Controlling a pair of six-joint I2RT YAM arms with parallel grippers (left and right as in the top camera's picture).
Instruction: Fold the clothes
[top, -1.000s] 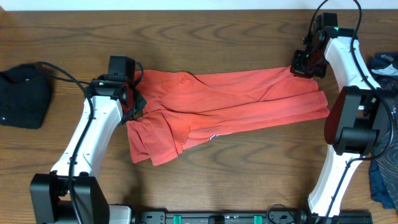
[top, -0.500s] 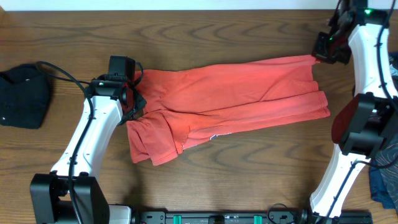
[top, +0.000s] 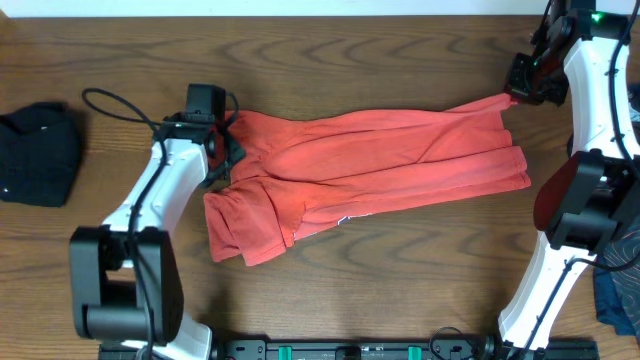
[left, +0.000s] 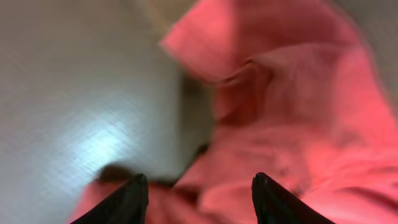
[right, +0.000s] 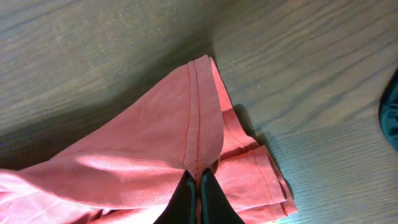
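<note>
Your right gripper (top: 513, 90) sits near the far right corner of the table (top: 350, 50), its fingers pressed together on the shirt (top: 380, 165). In the right wrist view you can see the black fingertips (right: 186, 199) meeting on a stitched hem. That corner of cloth is drawn into a point toward them, with a shadow beneath it.

Your left gripper (top: 222, 150) is at the shirt's other end, over the bunched cloth there. The left wrist view is blurred, but it shows the two fingers (left: 134, 199) spread wide apart, with red cloth lying between and beyond them. You cannot tell from it whether either finger touches the cloth.

The shirt lies crosswise on the middle of the table, stretched from one gripper to the other. It is creased lengthwise, and a crumpled lobe hangs toward you at its left end.

A black bundle (top: 38, 155) rests at the table's left edge, well apart from the shirt. A navy garment (top: 618, 290) lies at the right edge, beside your right arm's base.
</note>
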